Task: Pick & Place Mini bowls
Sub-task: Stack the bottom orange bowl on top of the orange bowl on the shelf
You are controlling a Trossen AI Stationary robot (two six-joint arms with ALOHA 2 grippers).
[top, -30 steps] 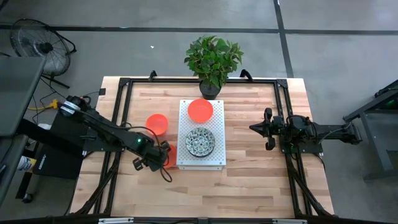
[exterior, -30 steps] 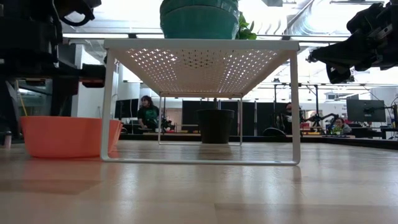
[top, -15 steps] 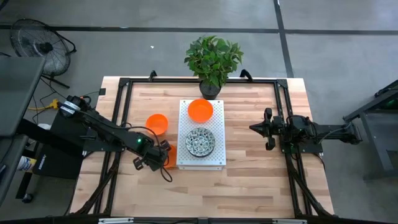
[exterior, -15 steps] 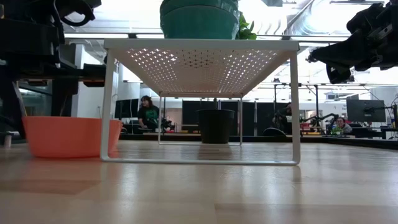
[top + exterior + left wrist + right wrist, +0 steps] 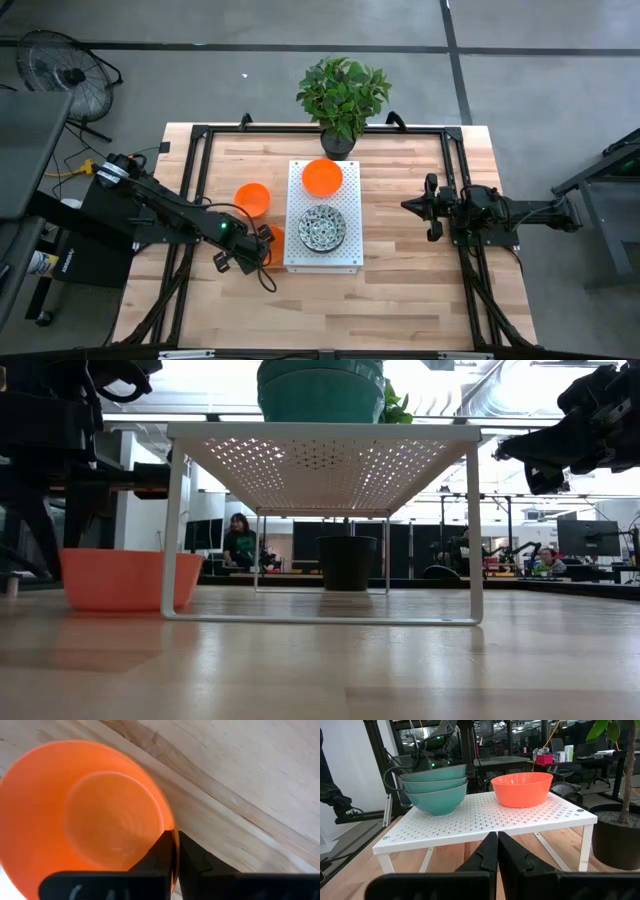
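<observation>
A white perforated rack [image 5: 350, 262] stands mid-table. On it sit one orange mini bowl [image 5: 322, 177] and a stack of patterned mini bowls [image 5: 322, 228], teal outside [image 5: 435, 787]. Left of the rack, an orange mini bowl [image 5: 252, 197] rests on the wood. Nearer, a second orange mini bowl [image 5: 85, 820] stands on its base under my left gripper [image 5: 258, 248], which is shut on it. My right gripper [image 5: 408, 207] hovers shut, right of the rack, touching nothing. My left gripper pinches the orange bowl's rim [image 5: 170, 827], with one finger inside the bowl and one outside. The fingers come from above, pointing down. The bowl [image 5: 130, 578] stands upright with its base on the table.
A potted plant [image 5: 342, 95] stands at the table's far edge behind the rack. Black frame rails [image 5: 190, 200] run along both sides of the table. Bare wood lies near the front edge and between the rack and my right gripper.
My left gripper has shut on the near orange bowl's rim, having stood open around it a second ago. The bowl has slid a little along the table toward the rack and stays upright on the wood.
</observation>
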